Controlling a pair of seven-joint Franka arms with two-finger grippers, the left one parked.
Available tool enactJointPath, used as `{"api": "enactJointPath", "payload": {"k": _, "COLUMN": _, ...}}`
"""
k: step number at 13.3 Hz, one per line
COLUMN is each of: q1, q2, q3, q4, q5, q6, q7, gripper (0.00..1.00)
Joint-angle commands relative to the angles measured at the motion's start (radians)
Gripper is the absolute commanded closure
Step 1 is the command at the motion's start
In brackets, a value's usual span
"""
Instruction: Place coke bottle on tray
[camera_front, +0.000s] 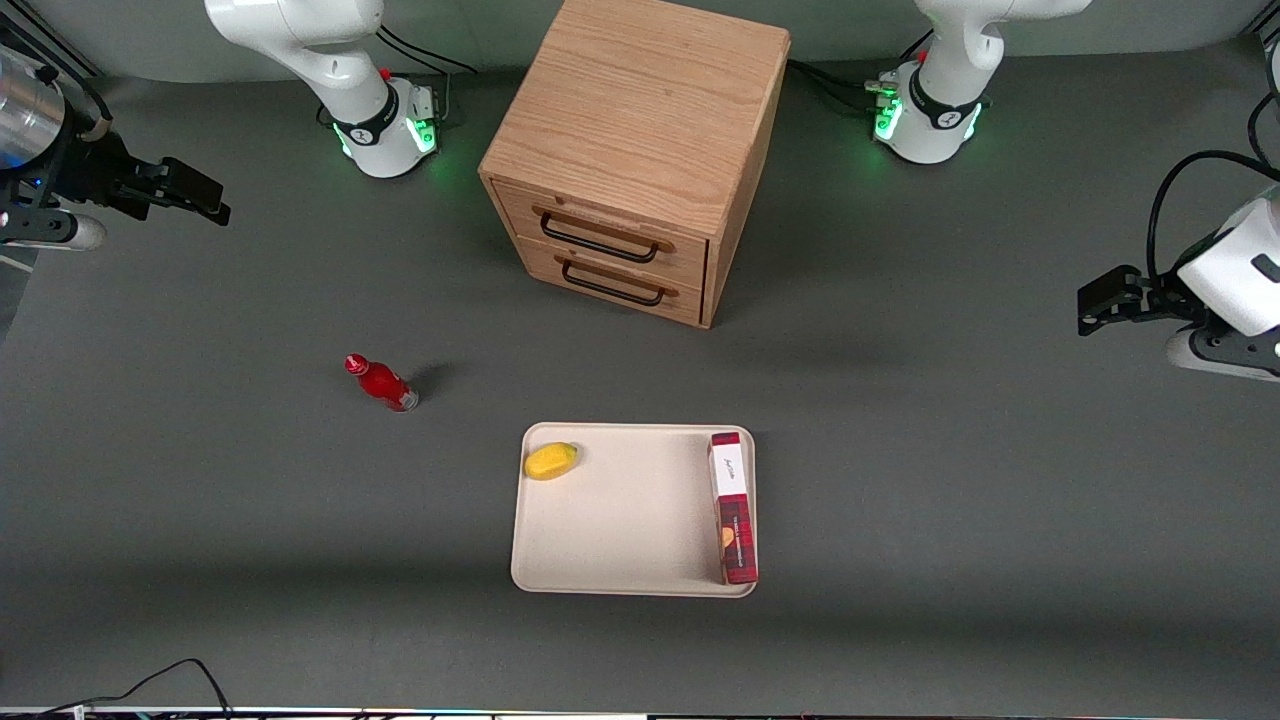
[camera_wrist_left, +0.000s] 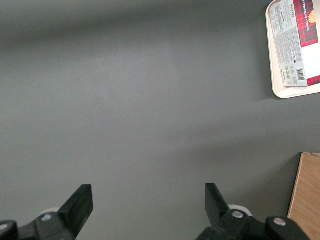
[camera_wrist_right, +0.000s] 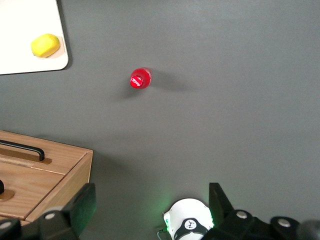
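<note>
Nearest the front camera, the tray holds a yellow fruit and a plaid box, with bare middle space. Farther back, toward the working arm's end, the coke bottle stands upright on the table. The gripper hangs high, well apart, fingers spread, empty. Descend centred over the cap, grip the body below the neck.

Wood cabinet, yellow fruit, plaid box (on its side).
</note>
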Motion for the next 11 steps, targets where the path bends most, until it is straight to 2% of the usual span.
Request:
{"api": "enactJointPath", "payload": {"k": 1, "q1": 0.007, "q2": 0.009, "q3": -0.002, "q4": 0.029, "q5": -0.015, "q6": -0.025, "q7": 0.036, "gripper": 0.0}}
{"api": "enactJointPath", "payload": {"k": 9, "q1": 0.012, "q2": 0.004, "q3": 0.004, "q4": 0.017, "q5": 0.0, "q6": -0.025, "q7": 0.042, "gripper": 0.0}}
{"api": "enactJointPath", "payload": {"k": 11, "q1": 0.014, "q2": 0.004, "q3": 0.008, "q4": -0.07, "q5": 0.011, "q6": 0.039, "q7": 0.044, "gripper": 0.0}}
